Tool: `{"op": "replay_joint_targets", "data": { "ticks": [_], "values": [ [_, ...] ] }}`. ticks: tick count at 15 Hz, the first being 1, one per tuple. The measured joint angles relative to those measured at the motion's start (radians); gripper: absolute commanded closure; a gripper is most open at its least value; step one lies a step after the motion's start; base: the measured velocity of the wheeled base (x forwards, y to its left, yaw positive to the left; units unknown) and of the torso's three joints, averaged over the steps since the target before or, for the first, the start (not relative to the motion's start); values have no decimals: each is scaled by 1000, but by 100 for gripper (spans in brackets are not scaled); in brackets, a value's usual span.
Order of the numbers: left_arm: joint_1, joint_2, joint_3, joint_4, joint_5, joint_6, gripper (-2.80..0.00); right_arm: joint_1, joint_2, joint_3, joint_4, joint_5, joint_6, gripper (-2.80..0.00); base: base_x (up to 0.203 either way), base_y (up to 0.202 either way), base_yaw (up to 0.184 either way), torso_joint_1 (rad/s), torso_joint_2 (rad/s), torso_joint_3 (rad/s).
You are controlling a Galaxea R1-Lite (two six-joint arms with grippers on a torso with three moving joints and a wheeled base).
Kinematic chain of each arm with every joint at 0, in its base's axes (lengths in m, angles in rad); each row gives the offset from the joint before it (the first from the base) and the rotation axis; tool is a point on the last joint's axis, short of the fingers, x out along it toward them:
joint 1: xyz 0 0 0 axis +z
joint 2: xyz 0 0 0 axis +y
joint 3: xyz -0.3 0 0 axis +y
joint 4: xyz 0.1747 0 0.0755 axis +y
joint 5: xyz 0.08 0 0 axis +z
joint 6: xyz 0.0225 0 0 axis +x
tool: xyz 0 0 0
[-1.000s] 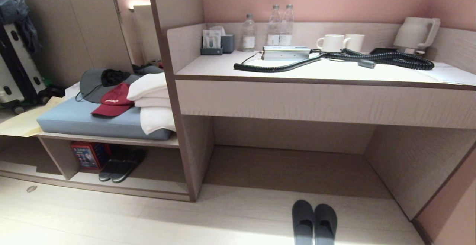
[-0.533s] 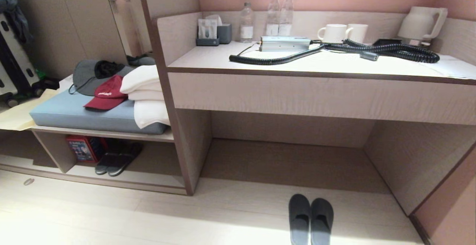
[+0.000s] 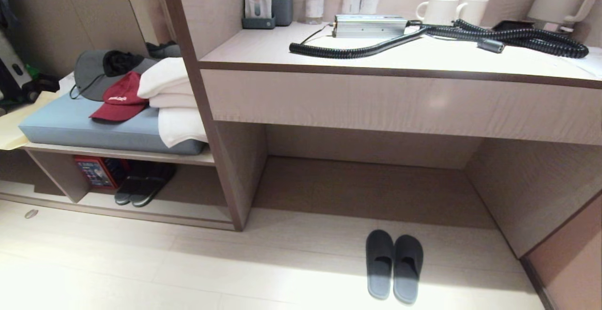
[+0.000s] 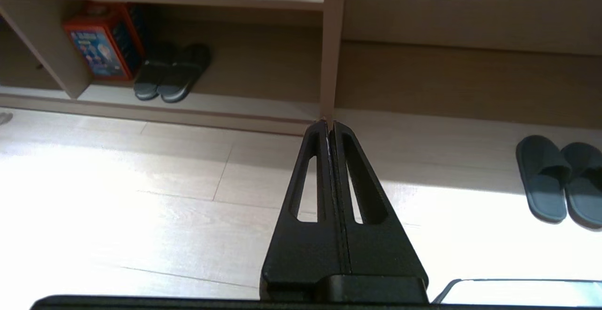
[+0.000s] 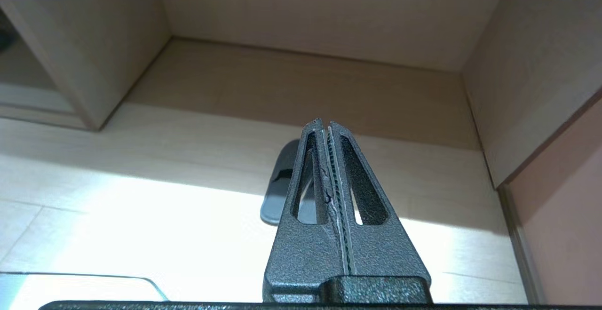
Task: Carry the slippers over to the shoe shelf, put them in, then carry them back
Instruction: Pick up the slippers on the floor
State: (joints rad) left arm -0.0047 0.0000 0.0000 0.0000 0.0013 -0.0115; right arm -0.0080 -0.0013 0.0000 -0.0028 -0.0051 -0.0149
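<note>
Your head view has tipped down since a second ago: the desk (image 3: 400,60) sits higher in frame, the slippers (image 3: 394,265) fuller. They lie paired on the floor before the desk bay, untouched. Left gripper (image 4: 329,129) and right gripper (image 5: 324,126) hang pinched closed, empty, parked for approach. The shelf (image 3: 141,206) stands left.

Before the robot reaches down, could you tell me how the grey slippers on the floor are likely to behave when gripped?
The slippers look flat, thin-soled and probably light, so they may flex or droop if pinched at one edge. Being open-backed with wide toe bands, the band likely offers the surest hold. They are two separate pieces lying side by side, so one could slide away.
</note>
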Motion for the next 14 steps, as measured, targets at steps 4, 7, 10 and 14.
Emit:
{"op": "replay_joint_targets", "data": {
  "ticks": [4, 7, 10, 14],
  "values": [
    [0, 0, 0, 0, 0, 0, 0, 0, 0, 0, 0, 2, -1, 0, 0, 0, 0, 2, 0, -201],
    [0, 0, 0, -1, 0, -1, 0, 0, 0, 0, 0, 2, -1, 0, 0, 0, 0, 2, 3, -197],
    [0, 0, 0, 0, 0, -2, 0, 0, 0, 0, 0, 2, -1, 0, 0, 0, 0, 5, 4, -199],
    [0, 0, 0, 0, 0, -2, 0, 0, 0, 0, 0, 2, -1, 0, 0, 0, 0, 1, 4, -200]
  ]
}}
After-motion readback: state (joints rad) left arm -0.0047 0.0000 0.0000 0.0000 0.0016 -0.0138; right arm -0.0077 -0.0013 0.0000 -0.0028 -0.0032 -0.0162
